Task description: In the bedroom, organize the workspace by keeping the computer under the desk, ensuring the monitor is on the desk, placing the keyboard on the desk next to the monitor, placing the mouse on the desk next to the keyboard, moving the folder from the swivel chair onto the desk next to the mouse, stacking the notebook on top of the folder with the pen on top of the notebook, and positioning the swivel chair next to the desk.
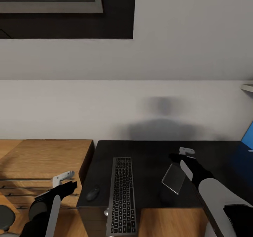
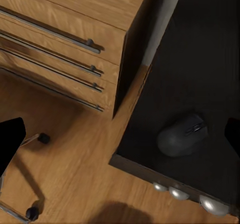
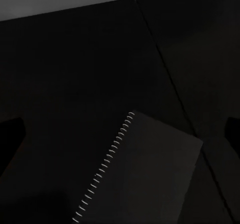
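Note:
On the glossy black desk (image 1: 154,149) the long black keyboard (image 1: 121,194) lies lengthwise, its near end over the front edge. The small black mouse (image 1: 93,193) (image 2: 181,134) rests just to its left near the desk corner. A grey spiral-bound notebook (image 1: 174,178) (image 3: 150,174) sits right of the keyboard. My right gripper (image 1: 181,154) (image 3: 122,129) hovers open just over its far edge, fingers wide apart. My left gripper (image 1: 68,181) (image 2: 122,134) is open above the floor, left of the mouse. The monitor is only partly in view; the computer and pen are out of view.
A light wooden dresser (image 1: 42,156) (image 2: 65,29) stands against the desk's left side. Chrome chair legs with black casters (image 2: 44,138) are on the wood floor below. Silver drawer knobs (image 2: 172,191) line the desk front. The monitor's bright blue screen (image 1: 248,136) is cut off at the right edge.

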Available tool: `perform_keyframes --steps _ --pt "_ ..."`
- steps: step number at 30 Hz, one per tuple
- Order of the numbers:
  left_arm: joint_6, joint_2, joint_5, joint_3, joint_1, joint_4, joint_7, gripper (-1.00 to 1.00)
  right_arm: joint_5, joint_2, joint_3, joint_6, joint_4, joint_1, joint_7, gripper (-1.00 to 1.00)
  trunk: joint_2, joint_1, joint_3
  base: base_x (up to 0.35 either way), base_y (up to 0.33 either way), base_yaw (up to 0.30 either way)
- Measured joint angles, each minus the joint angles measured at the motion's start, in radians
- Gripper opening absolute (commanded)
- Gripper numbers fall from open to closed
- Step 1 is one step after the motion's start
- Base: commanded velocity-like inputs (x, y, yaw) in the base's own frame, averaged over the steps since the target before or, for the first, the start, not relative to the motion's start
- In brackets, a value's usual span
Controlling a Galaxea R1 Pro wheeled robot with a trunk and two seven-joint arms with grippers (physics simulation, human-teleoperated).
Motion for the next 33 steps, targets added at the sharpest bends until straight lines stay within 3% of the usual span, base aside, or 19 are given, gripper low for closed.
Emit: perform_keyframes --steps 33 --pt "0.0 0.0 -0.001 0.003 0.0 0.0 0.0 1.0 0.007 0.003 0.007 -0.003 0.0 0.0 0.002 1.0 0.0 0.0 0.0 0.044 -0.037 0.0"
